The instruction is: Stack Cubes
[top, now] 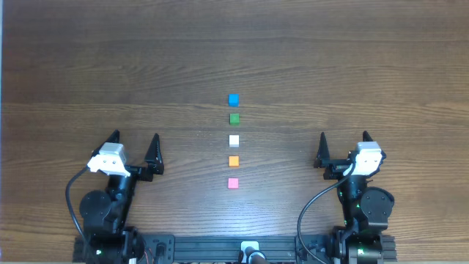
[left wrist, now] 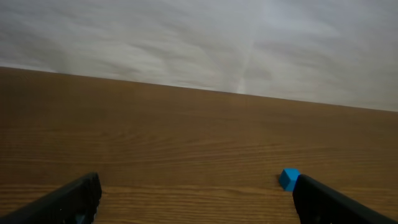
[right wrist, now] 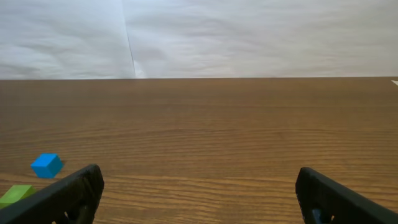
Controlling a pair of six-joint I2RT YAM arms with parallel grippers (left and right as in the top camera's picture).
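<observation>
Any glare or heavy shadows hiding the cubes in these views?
Top view: even light and no glare on the table; the white cube is the brightest, but its outline is plain. Left wrist view: a pale streak of light on the wall; the blue cube is plainly lit. Right wrist view: flat light; the green cube is unshadowed.
</observation>
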